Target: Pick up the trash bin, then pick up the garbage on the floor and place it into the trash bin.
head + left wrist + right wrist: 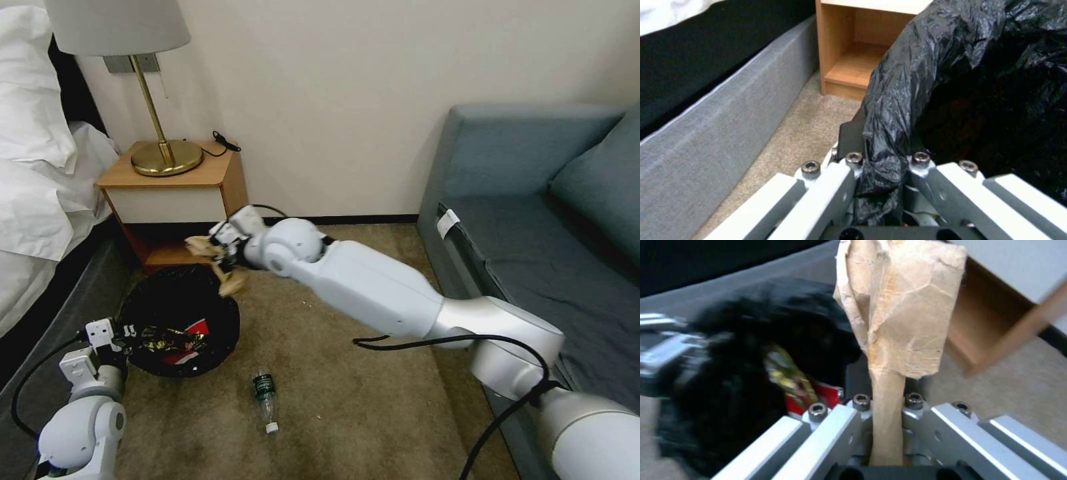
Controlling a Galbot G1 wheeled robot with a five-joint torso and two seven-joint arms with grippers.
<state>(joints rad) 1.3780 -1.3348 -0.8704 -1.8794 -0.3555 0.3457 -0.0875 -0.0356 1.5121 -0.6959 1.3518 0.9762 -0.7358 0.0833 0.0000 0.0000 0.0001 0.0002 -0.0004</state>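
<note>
Tan crumpled paper [902,310] is what your right gripper [223,257] has pinched between its closed jaws; in the right wrist view the paper's long axis runs straight out from the fingers. In the head view that gripper sits at about 1 o'clock on the rim of the trash bin [179,320], with the paper hanging right at the rim's edge, so the bin's open mouth lies toward 7 o'clock from it. That offset is what your coming move turns on: I'd judge you need to carry the paper a little farther over the mouth before letting go, or it may catch the rim and drop to the carpet.

Your left gripper [117,337] is clamped on the bin's black bag-lined rim at about 9 o'clock, holding the bin near the bed. A red-and-white wrapper [193,337] and a gold-and-dark wrapper [167,341] already lie inside.

On the carpet a clear plastic bottle [265,393] lies near the bin at about 5 o'clock, its long axis running roughly 12 to 6, cap toward you; neither gripper is free for it yet
</note>
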